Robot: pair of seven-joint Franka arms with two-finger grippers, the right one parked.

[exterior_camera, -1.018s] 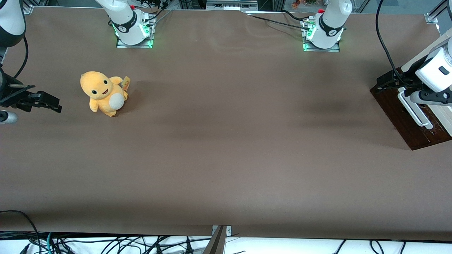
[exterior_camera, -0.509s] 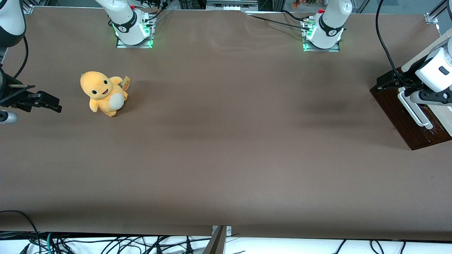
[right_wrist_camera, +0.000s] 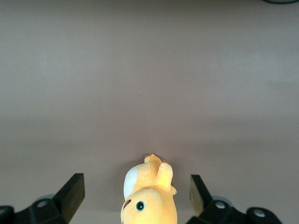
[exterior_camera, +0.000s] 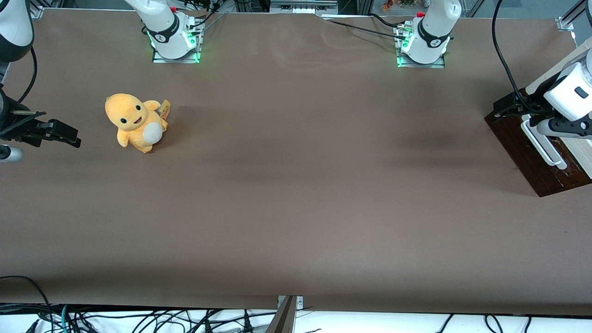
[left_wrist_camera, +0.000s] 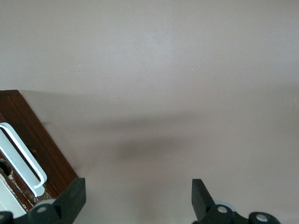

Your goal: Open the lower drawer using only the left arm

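One unit of two stacked drawers with a dark reddish-brown wooden front [exterior_camera: 532, 152] and two long white bar handles [exterior_camera: 542, 144] sits at the working arm's end of the table; one yellow-orange plush toy with a pale belly [exterior_camera: 135, 121] stands well apart from it, toward the parked arm's end. Two white arm bases glowing green are bolted along the table's edge farthest from the front camera.

The large white jointed left arm [exterior_camera: 571, 88] reaches over the drawers, and its black two-finger gripper [exterior_camera: 511, 107] hangs above the end of the wooden front farthest from the front camera. In the wrist view the gripper [left_wrist_camera: 135, 198] has its fingers spread wide with nothing between them but bare table. One fingertip [left_wrist_camera: 72, 198] is just beside the corner of the drawers' wooden front [left_wrist_camera: 35, 140], with the white handles [left_wrist_camera: 21, 156] near it; the handles are not between the fingers.

The brown matte table cover [exterior_camera: 296, 194] is plain and smooth. Black cables lie tangled on the white floor strip nearest the front camera.
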